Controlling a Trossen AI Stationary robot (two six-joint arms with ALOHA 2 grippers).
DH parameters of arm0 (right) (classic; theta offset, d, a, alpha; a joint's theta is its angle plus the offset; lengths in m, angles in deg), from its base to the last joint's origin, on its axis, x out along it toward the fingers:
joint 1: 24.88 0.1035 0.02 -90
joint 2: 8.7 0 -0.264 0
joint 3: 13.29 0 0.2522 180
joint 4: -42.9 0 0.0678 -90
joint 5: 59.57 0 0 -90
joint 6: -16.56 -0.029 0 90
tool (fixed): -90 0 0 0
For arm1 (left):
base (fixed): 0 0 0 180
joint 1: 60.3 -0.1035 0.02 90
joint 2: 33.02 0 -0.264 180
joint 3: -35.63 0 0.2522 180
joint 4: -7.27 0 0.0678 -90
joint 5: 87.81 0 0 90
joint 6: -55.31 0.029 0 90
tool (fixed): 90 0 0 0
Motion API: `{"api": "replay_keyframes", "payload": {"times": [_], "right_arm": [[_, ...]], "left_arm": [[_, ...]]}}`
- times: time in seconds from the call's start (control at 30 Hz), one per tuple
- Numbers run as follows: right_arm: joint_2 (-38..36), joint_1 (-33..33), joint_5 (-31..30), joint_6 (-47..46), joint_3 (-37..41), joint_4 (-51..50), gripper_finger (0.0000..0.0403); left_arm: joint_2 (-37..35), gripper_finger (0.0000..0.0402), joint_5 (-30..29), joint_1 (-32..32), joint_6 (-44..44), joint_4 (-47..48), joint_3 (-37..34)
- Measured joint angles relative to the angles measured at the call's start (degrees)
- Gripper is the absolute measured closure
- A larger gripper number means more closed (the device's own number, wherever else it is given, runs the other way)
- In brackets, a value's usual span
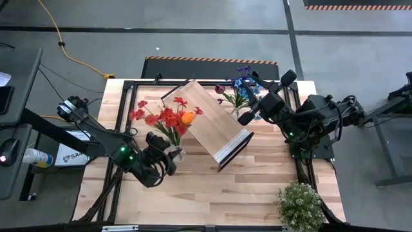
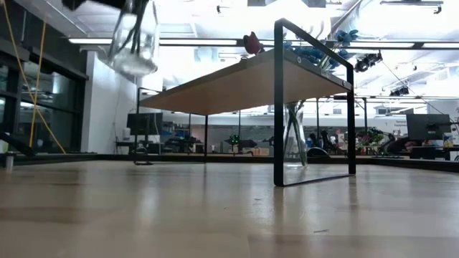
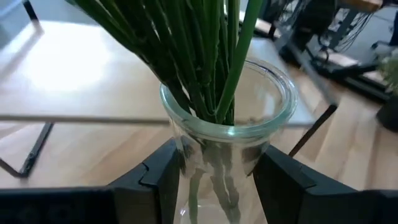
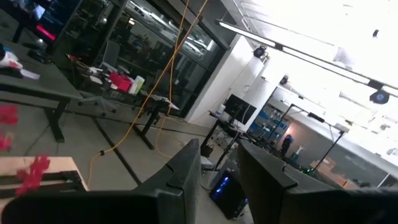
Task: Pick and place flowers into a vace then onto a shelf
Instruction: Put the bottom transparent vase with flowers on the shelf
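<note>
We are watching the left gripper (image 3: 217, 180) closing its two fingers (image 3: 155, 177) on the glass vase (image 3: 227, 124), one on each side of the body below the rim, with green stems standing in it. In the low view the vase (image 2: 135, 39) is hanging clear of the tabletop, higher than the shelf (image 2: 244, 79) board. From above, the flowers (image 1: 166, 117) with red and orange blooms are leaning from the gripper toward the shelf (image 1: 209, 122), which is lying just beside them toward the table's middle, its long axis running diagonally from the far side to the white end edge nearer us. The left arm is plainly the nearer one; we judge the coming move turns on carrying the vase sideways over the near long edge while holding it upright. The right gripper (image 1: 250, 115) is hovering by the blue and purple flowers (image 1: 239, 87) beyond the shelf's far side; its fingers are standing slightly apart, holding nothing we can see.
</note>
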Motion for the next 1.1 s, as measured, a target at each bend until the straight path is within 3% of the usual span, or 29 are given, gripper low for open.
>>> {"api": "replay_keyframes", "payload": {"times": [0.5, 0.73, 0.93, 1.1], "right_arm": [[0.01, -0.02, -5.68, 11.26, 0.0, 0.02, 0.0304], [0.01, -1.16, -7.31, 13.75, 0.0, 0.02, 0.0304], [-0.01, -5.1, -15.05, 13.82, 0.0, 0.05, 0.0304], [-1.11, -7.95, -17.04, 11.14, 0.0, 0.41, 0.0304]], "left_arm": [[-0.04, 0.0199, -10.28, -1.92, 3.41, 15.64, 15.31], [-0.06, 0.0199, -8.67, -9.52, 7.83, 16.1, 16.73], [-0.33, 0.0199, -6.83, -17.1, 14.15, 16.14, 16.78], [-1.93, 0.0199, -6.46, -22.99, 20.16, 14.54, 16.76]]}}
